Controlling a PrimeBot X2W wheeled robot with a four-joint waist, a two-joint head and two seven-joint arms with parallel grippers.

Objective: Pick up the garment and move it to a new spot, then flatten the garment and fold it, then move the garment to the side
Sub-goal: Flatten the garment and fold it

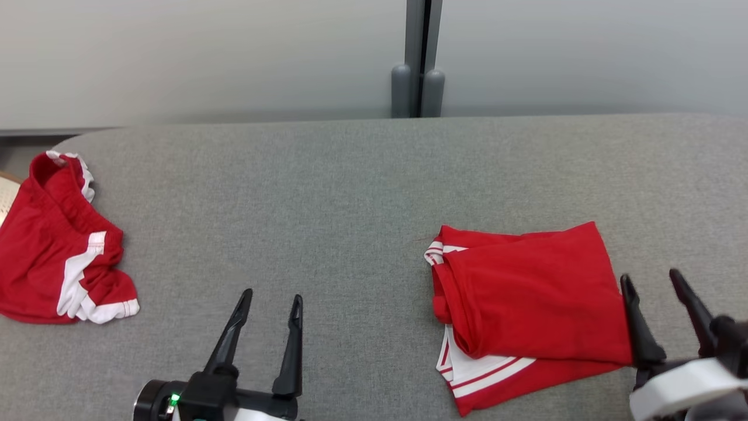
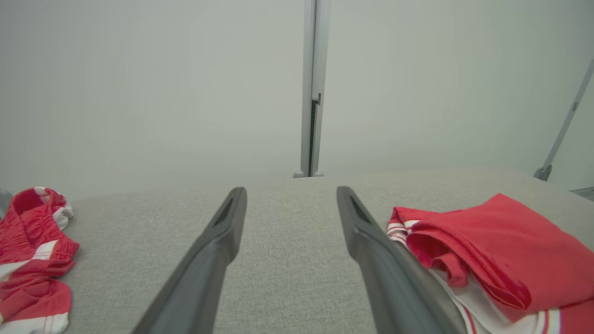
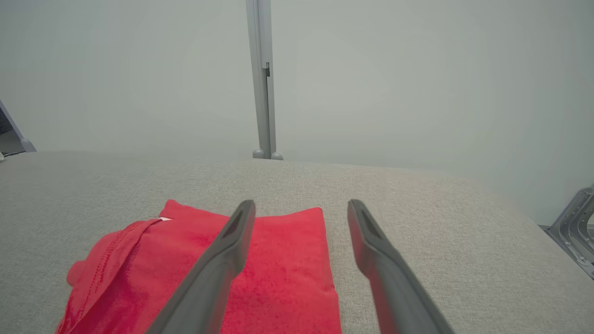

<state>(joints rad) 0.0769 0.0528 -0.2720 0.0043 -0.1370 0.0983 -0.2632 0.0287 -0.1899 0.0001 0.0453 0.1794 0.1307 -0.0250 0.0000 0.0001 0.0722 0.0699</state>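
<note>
Pincer status: right pincer (image 1: 650,276) is sitting released at the lower right of the head view, with its fingers spread wide and gripping nothing. One finger is lining up against the right-hand edge of the folded garment (image 1: 532,286). I can't tell whether it's touching the cloth or just hovering over it. In the right wrist view the same pincer (image 3: 301,202) is straddling that edge. The finger on the left of the frame is crossing over the red cloth (image 3: 287,260), and the one on the right is hanging over bare table.

The left pincer (image 1: 273,294) is also standing released, at the lower centre-left of the head view. It is pointing up the frame over bare gray table (image 1: 350,193) and holding nothing. Its wrist view is showing the two fingers (image 2: 222,232) apart, with only table surface between them.

The folded garment is lying flat on the table at the centre-right of the head view. It is red, with white striped trim peeking out at its left and lower edges. In the left wrist view it is showing at the right of the frame (image 2: 501,241).

A second red garment (image 1: 52,251) with white trim is lying crumpled at the far left edge of the head view, well apart from both pincers. A gray post (image 1: 418,58) is standing behind the table at top centre.
</note>
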